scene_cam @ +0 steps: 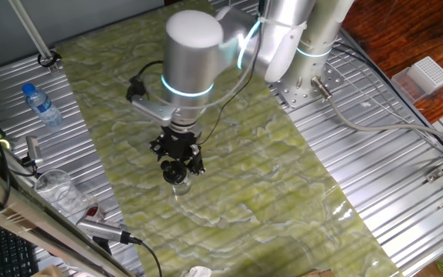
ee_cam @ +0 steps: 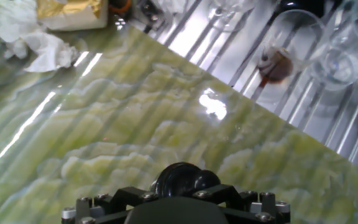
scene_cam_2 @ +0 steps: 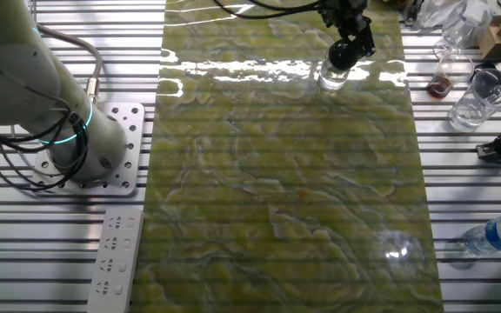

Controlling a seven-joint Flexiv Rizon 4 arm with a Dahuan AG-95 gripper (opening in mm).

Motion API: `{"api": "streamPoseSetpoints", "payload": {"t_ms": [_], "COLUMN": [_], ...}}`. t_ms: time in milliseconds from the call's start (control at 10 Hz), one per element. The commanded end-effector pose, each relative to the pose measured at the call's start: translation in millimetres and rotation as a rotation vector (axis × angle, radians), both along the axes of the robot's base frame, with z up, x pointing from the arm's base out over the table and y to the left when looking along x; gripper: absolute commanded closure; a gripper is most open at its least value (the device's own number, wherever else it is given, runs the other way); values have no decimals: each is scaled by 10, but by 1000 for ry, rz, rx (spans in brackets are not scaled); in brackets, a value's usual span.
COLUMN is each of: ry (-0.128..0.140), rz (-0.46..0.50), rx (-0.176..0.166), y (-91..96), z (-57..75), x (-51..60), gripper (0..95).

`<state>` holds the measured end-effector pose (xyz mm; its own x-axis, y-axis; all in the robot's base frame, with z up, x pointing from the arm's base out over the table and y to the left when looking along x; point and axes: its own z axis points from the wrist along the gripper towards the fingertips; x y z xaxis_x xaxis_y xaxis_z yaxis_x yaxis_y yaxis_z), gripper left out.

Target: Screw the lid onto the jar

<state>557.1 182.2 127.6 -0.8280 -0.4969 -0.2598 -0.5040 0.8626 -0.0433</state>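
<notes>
the gripper is hanging over the green marbled mat on the surface, with the lid sitting at its tip. the jar is standing upright on the mat directly under the lid, near the mat's edge on the side where the cups and bottles are. in the other fixed view the lid seems to be resting on the jar's mouth; whether the threads are already engaging cannot be told.

judging from this, the turning itself is not under way right now. to do it well, the lid should be kept level and centred on the jar's mouth, pressed down only lightly, and rotated about the jar's own axis, so the threads are catching rather than crossing. the jar is light and nothing is bracing it, so too much sideways push could be sliding or tipping it on the smooth mat.

the jaws are open, spread around the lid, and in the hand view the glossy black lid is showing right in front of the gripper body. so they do not appear to be clenching the lid, though the contact points themselves are hidden.
</notes>
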Motion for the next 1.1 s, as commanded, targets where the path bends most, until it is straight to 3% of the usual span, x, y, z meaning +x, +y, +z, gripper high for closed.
{"api": "streamPoseSetpoints", "payload": {"t_ms": [100, 300, 800, 1100], "ry": [30, 58, 186, 229], "rz": [-31, -20, 55, 78], "rx": [-9, -14, -21, -22], "y": [0, -8, -72, -142], "z": [22, 27, 55, 78], "x": [-7, -1, 31, 56], "gripper": [0, 0, 0, 0]}}
